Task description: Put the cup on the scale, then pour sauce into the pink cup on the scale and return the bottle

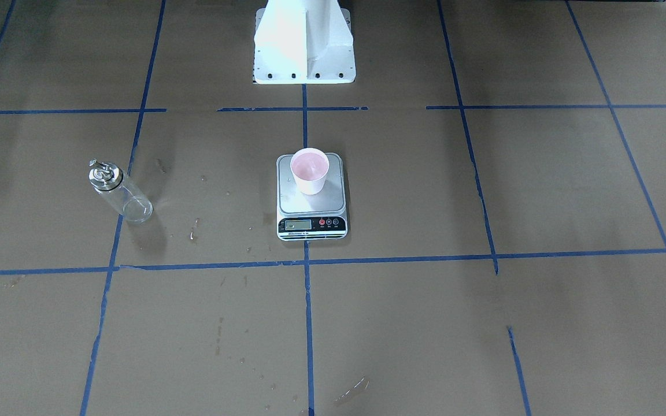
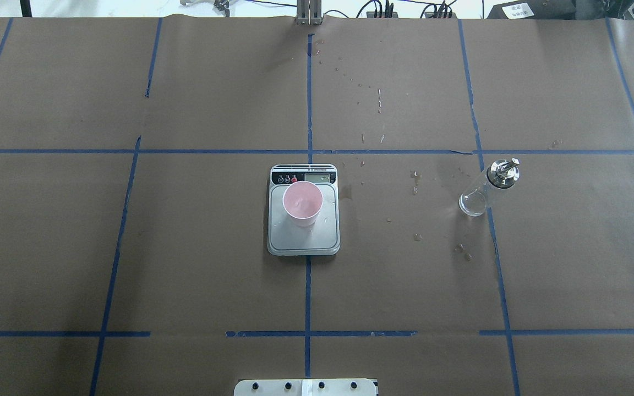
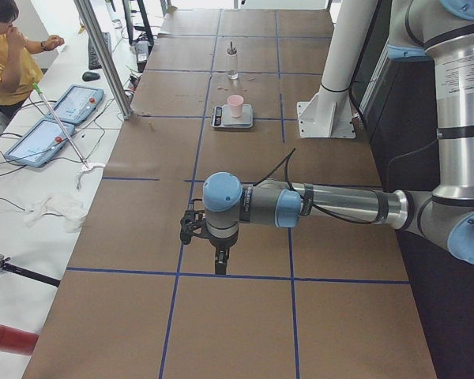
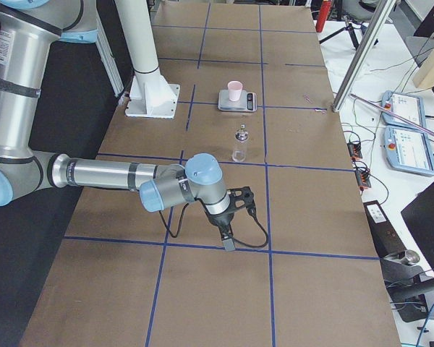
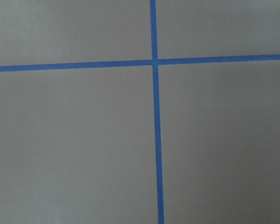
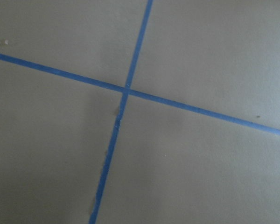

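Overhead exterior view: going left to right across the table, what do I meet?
The scale, with the cup standing on it → small stains on the paper → the bottle.

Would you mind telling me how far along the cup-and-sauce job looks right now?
Done: the cup sits upright on the scale. In hand: nothing. The left gripper and right gripper hover over the table, far from both, and the bottle stands alone on the robot's right. Left: unclear, since I cannot tell whether the cup has been filled. If not, pouring and returning the bottle remain.
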Tool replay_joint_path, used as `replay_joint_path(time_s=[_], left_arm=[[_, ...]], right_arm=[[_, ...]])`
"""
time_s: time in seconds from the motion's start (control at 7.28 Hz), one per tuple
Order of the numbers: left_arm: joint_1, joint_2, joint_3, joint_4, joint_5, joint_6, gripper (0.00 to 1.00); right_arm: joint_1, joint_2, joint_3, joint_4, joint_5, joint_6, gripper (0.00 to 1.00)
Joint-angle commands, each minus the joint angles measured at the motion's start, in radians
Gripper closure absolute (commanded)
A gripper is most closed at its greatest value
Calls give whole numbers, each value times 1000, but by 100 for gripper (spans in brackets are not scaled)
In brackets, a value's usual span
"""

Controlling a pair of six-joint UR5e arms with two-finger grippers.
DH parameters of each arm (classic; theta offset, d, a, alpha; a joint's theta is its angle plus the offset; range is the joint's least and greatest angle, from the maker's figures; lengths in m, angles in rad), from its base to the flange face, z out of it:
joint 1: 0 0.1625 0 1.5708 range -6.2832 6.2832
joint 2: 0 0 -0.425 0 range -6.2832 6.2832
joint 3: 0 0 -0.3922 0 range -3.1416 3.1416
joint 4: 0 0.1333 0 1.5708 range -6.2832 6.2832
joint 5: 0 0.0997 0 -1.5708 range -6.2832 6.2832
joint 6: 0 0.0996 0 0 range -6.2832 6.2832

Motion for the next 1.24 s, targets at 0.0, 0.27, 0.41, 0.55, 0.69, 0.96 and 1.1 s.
replay_joint_path(time_s=[0.0, 0.27, 0.41, 0.55, 0.69, 0.96, 1.1], left_arm=[[0, 0, 0, 0, 0, 1, 0], [2, -2, 0, 0, 0, -1, 0], [2, -3, -3, 0, 0, 1, 0], [3, -6, -7, 2, 2, -1, 0], [3, -9, -3, 2, 0, -1, 0], [3, -9, -3, 2, 0, -1, 0], [3, -9, -3, 0, 0, 1, 0]], right_arm=[[50, 115, -76, -197, 128, -12, 0], [59, 168, -73, -384, 144, -81, 0], [59, 137, -81, -374, 135, -81, 0], [59, 134, -82, -369, 137, -78, 0], [59, 134, -81, -369, 138, -77, 0], [58, 134, -81, -369, 141, -75, 0], [58, 134, -81, -369, 141, -74, 0]])
